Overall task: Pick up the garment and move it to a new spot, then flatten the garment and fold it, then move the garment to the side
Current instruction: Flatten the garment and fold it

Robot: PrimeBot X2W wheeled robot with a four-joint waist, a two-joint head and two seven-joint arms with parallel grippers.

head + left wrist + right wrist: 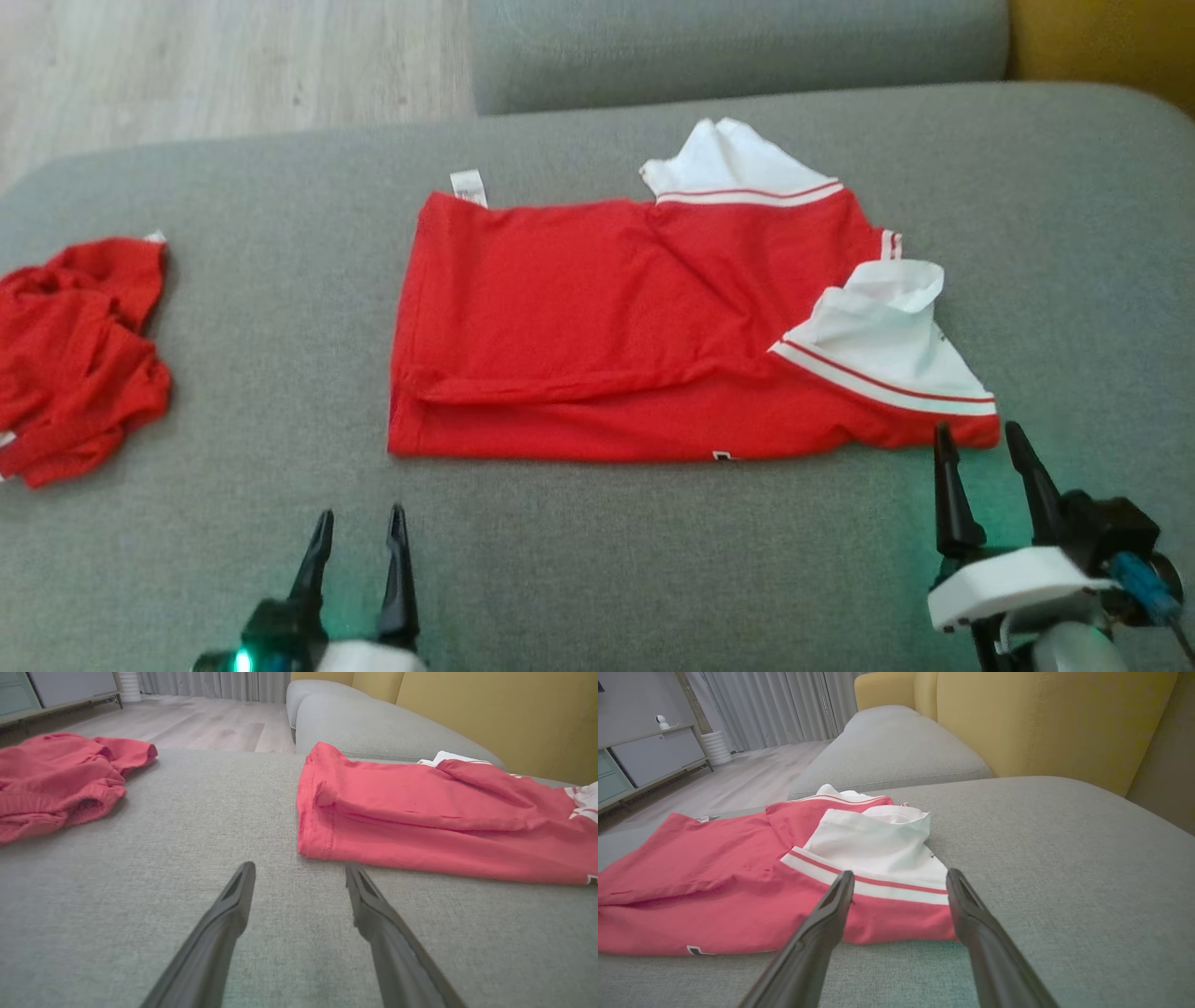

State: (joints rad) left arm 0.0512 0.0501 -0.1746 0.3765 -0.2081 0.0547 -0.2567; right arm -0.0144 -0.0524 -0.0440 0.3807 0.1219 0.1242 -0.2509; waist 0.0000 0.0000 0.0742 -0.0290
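Nearest, the left hand (361, 511) hangs low over the grey sofa seat (653, 569), its two dark fingers apart and holding nothing. The right hand (977, 427) is likewise spread and empty, its tips just beside the near right corner of the garment (597, 317). The garment is a red shirt with white, red-striped sleeves (one sleeve (887, 350) lies turned over the red cloth near the right hand). It lies folded into a rough rectangle at the middle of the seat, with a long crease along its near edge. A small mark on the near hem may be a logo, though it is too small to tell. Well to the left lies a crumpled red cloth (79, 359). Beyond are a second grey cushion (738, 47), a yellow backrest (1102, 37) and pale wooden floor (215, 65).
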